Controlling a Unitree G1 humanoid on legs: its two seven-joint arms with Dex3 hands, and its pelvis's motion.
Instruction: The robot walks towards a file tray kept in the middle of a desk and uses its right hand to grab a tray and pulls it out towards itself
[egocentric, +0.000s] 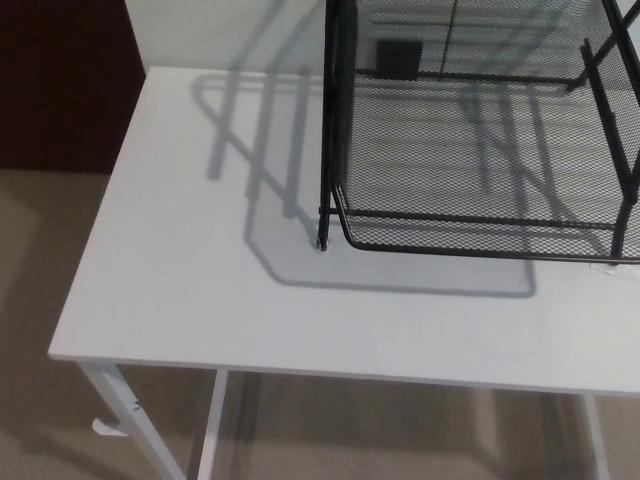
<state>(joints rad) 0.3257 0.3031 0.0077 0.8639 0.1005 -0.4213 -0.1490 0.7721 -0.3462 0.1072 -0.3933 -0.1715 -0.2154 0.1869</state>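
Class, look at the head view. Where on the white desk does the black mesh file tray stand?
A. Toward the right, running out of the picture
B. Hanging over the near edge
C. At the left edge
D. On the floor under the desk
A: the file tray stands on the white desk toward the right, cut off by the picture's right edge.

An office-like room: white desk (200, 280), black mesh file tray (470, 160), beige carpet (40, 260).
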